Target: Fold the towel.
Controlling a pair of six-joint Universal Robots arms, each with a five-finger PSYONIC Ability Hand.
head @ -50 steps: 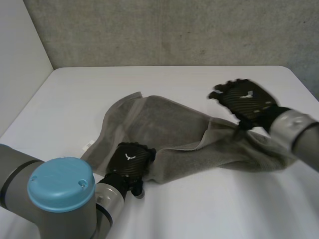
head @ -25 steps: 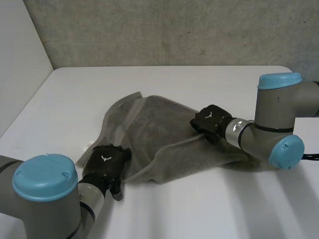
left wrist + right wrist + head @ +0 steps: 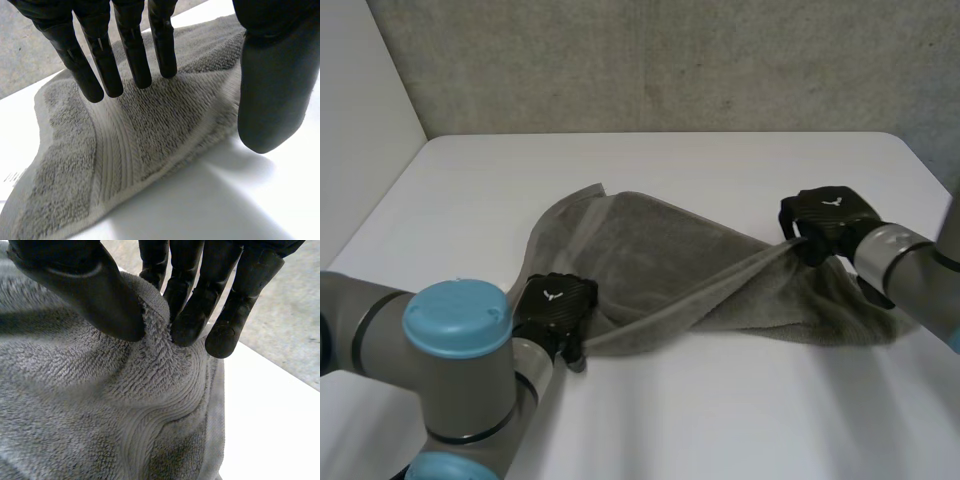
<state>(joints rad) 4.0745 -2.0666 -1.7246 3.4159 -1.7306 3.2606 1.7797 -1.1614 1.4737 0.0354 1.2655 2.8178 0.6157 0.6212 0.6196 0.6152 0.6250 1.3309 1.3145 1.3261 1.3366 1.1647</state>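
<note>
One towel (image 3: 670, 270): grey terry, rumpled, lying across the middle of the white table (image 3: 720, 420) from about 8 o'clock to about 3 o'clock.
Towel's lie: the part toward 11 o'clock is spread flat. A raised fold runs slantwise from the left hand up to the right hand. A thicker heap sits at 3 to 4 o'clock, partly under the right forearm.
Woven band: a flat ribbed stripe crosses the pile near each end, and both wrist views show it close.
Left hand (image 3: 555, 303): at the towel's 8 o'clock end, on its near edge. In its wrist view the fingers (image 3: 132, 55) are straight and a little spread, with their tips at the cloth. The thumb (image 3: 275, 85) stands wide apart, out past the towel's edge and over bare table. It is relaxed and has hold of nothing.
Right hand (image 3: 825, 215): at about 2 o'clock on the towel, at the top of the raised fold. In its wrist view the thumb (image 3: 95, 295) and fingers (image 3: 195, 305) are closed together on a pinched ridge of the pile, which is bunched between them.
Tag (image 3: 495, 292): small and white, at the towel's 8 o'clock edge, just beside the left hand.
Left arm (image 3: 455, 370): grey with a light-blue cap, at 7 o'clock.
Right arm (image 3: 905, 265): grey, coming in from 3 o'clock.
Wall (image 3: 670, 60): rough grey concrete along 12 o'clock.
</note>
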